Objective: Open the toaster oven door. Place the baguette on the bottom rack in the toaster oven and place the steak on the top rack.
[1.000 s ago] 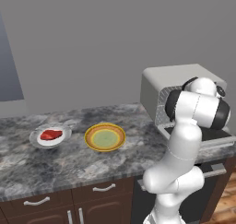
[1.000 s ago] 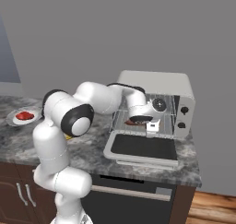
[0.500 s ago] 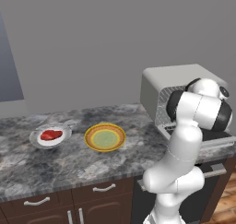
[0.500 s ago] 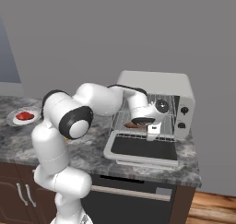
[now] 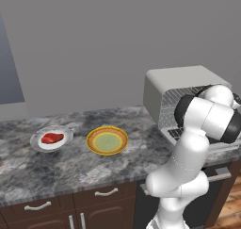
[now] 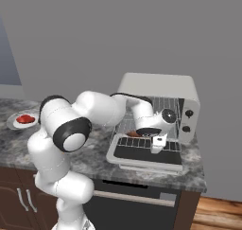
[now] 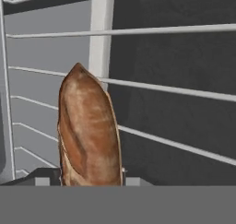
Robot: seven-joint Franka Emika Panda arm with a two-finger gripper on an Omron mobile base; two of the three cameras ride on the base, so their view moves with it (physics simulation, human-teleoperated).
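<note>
One baguette [image 7: 88,131] still in gripper (hand view), steak [image 5: 52,138] plated.

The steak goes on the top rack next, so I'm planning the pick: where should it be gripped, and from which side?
Grip the steak across its narrow width, coming straight down from above. It lies flat on the white plate, so its side edges are the graspable part.

A kitchen: grey stone counter [image 5: 28,169] lower left, dark wood cabinets [image 5: 70,211] beneath, toaster oven [image 5: 181,89] at right.

Grey wall [image 5: 94,44], marble counter [image 5: 56,167], dark cabinets [image 5: 56,211]
</note>
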